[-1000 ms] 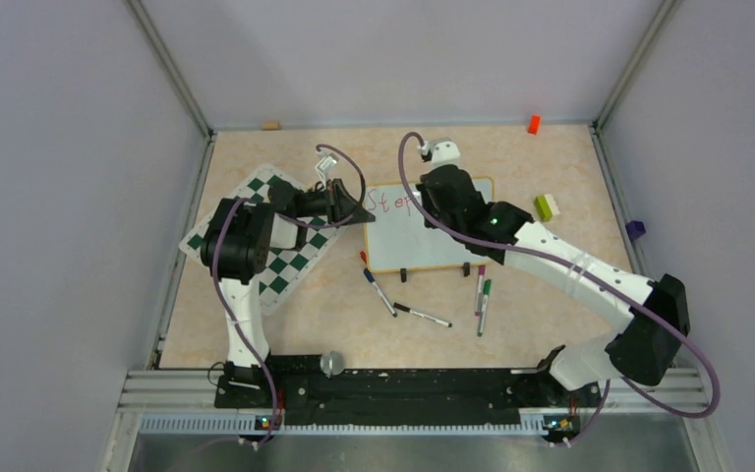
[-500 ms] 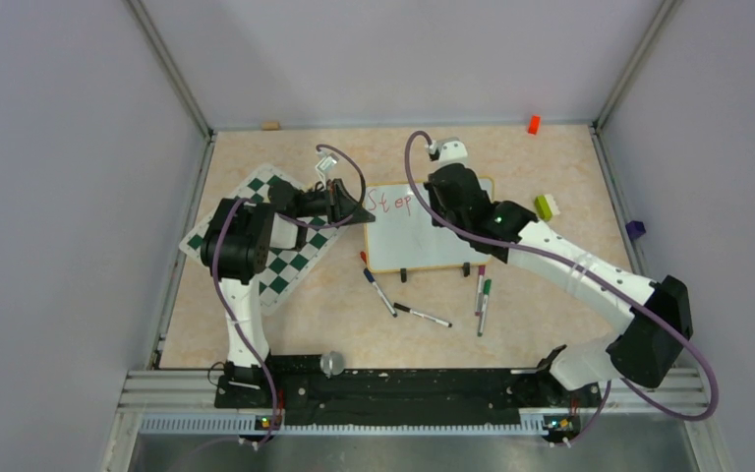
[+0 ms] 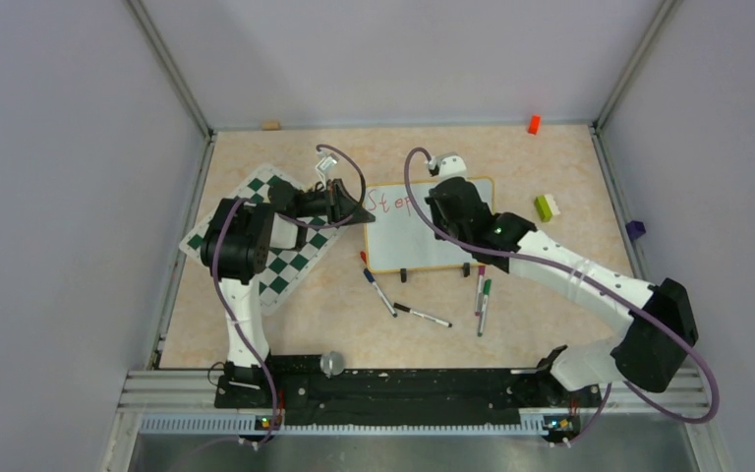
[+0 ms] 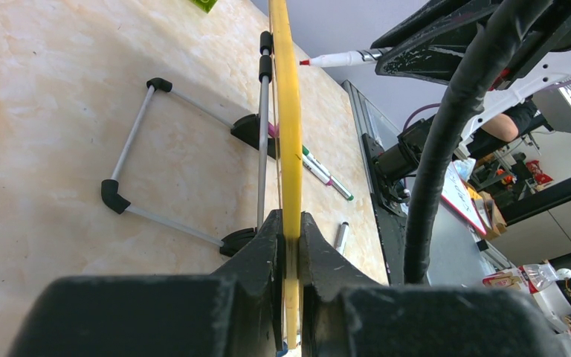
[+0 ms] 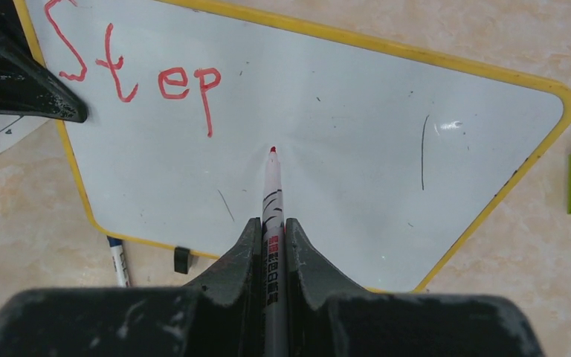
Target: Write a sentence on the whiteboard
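One word of the sentence (image 5: 156, 74), "Step", is written; your right gripper (image 5: 271, 225) is clamped on the marker (image 5: 271, 182), its tip at 5 o'clock of that word on the whiteboard (image 5: 357, 126). Your left gripper (image 4: 290, 227) pinches the board's 10 o'clock edge. If you press too hard, the board may twist in that pinch and skew the next line.

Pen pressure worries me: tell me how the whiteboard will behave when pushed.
Probably stiff: the whiteboard shows a straight edge in the left gripper. Likely light and apt to tip or slide if released, given its thin wire stand.
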`<state>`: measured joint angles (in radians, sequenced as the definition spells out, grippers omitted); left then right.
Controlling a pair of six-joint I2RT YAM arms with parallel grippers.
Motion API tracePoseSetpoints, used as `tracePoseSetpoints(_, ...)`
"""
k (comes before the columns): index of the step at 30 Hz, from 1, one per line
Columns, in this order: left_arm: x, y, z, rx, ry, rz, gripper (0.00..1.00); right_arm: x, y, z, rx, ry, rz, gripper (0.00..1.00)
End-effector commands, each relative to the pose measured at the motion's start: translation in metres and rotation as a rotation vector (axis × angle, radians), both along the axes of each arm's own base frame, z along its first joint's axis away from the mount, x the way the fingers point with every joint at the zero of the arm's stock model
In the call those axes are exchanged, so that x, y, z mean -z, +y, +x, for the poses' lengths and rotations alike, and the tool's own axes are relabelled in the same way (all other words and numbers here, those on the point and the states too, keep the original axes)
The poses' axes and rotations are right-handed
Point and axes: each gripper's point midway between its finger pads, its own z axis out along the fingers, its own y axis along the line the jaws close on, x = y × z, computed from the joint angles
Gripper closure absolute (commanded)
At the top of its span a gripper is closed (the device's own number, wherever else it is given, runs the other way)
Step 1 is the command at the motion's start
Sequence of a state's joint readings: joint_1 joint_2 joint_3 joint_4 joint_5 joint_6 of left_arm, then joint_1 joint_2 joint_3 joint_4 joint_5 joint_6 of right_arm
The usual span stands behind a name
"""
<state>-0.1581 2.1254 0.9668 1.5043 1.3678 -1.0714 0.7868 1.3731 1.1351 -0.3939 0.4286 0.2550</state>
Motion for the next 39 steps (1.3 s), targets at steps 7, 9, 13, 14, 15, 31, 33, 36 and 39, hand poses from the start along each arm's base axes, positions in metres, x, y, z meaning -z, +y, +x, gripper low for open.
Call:
tracePoseSetpoints(7, -0.024, -0.002, -0.001, 0.005, -0.151, -0.027, 1.0, -0.02, 0.013, -0.004, -0.054, -0.035, 0.121, 1.0)
tracePoseSetpoints(9, -0.024, -0.002, -0.001, 0.006, -0.15, -0.027, 1.0, -0.02, 0.014, -0.006, -0.056, -0.031, 0.129, 1.0)
tracePoseSetpoints(13, -0.024, -0.002, 0.0, 0.002, -0.148, -0.028, 1.0, -0.02, 0.01, -0.012, -0.028, -0.054, 0.095, 1.0)
tracePoseSetpoints(14, -0.024, -0.002, 0.0, 0.002, -0.146, -0.028, 1.0, -0.02, 0.008, -0.013, -0.017, -0.067, 0.073, 1.0)
tracePoseSetpoints(15, -0.024, -0.002, 0.001, 0.002, -0.144, -0.027, 1.0, -0.02, 0.007, -0.016, -0.008, -0.077, 0.054, 1.0)
tracePoseSetpoints(31, -0.025, -0.002, 0.001, 0.006, -0.145, -0.028, 1.0, -0.024, 0.027, -0.031, -0.065, -0.085, 0.086, 1.0)
tracePoseSetpoints(33, -0.025, -0.002, 0.001, 0.006, -0.146, -0.027, 1.0, -0.025, 0.032, -0.031, -0.083, -0.094, 0.11, 1.0)
tracePoseSetpoints(36, -0.025, -0.002, -0.001, 0.005, -0.153, -0.027, 1.0, -0.027, 0.038, -0.031, -0.114, -0.108, 0.128, 1.0)
tracePoseSetpoints(39, -0.026, -0.002, -0.001, 0.003, -0.157, -0.028, 1.0, -0.028, 0.04, -0.03, -0.126, -0.112, 0.126, 1.0)
